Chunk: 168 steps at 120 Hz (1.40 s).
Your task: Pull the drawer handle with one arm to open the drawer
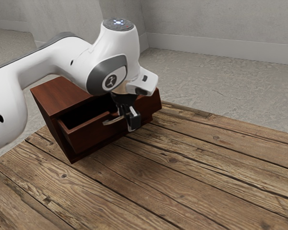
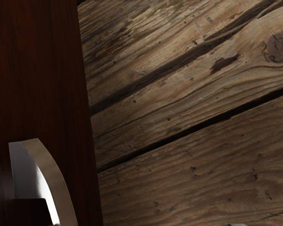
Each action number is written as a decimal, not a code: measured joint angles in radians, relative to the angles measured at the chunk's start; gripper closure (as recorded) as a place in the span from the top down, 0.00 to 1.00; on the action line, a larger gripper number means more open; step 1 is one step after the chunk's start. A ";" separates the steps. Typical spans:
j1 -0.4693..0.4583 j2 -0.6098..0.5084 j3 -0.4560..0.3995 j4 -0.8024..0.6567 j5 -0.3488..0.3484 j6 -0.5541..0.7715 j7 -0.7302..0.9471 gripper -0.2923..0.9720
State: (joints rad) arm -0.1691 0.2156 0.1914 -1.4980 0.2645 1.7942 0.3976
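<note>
Dark red wood makes up the cabinet [image 1: 53, 96], whose drawer [image 1: 93, 133] stands partly out. In the exterior view the gripper [image 1: 128, 120] is at the steel handle [image 1: 113, 120]; I cannot tell whether it is clamped on it. The wrist view adds the handle's curve, close against the drawer front. The cabinet sits on a plank table [image 1: 192, 182], with grey floor [image 1: 230, 86] and pale wall [image 1: 206, 19] beyond.

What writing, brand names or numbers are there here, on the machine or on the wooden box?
No words or numbers can be read.
grey joint cap on the arm: a small white emblem, too small to make out as letters.
drawer, handle, wooden table: no text.
</note>
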 joint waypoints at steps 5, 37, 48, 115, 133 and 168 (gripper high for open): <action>-0.002 -0.002 -0.001 -0.003 0.001 0.000 -0.003 0.60; -0.015 -0.005 -0.003 -0.012 0.003 -0.003 -0.028 0.64; -0.018 -0.005 -0.006 -0.013 0.008 -0.005 -0.037 0.64; -0.102 -0.005 -0.029 -0.016 0.064 -0.033 -0.112 0.48; -0.137 -0.002 -0.029 -0.020 0.087 -0.047 -0.135 0.58; -0.102 -0.003 -0.072 -0.020 0.097 -0.063 -0.173 0.56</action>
State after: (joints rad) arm -0.2707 0.2126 0.1191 -1.5180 0.3614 1.7311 0.2250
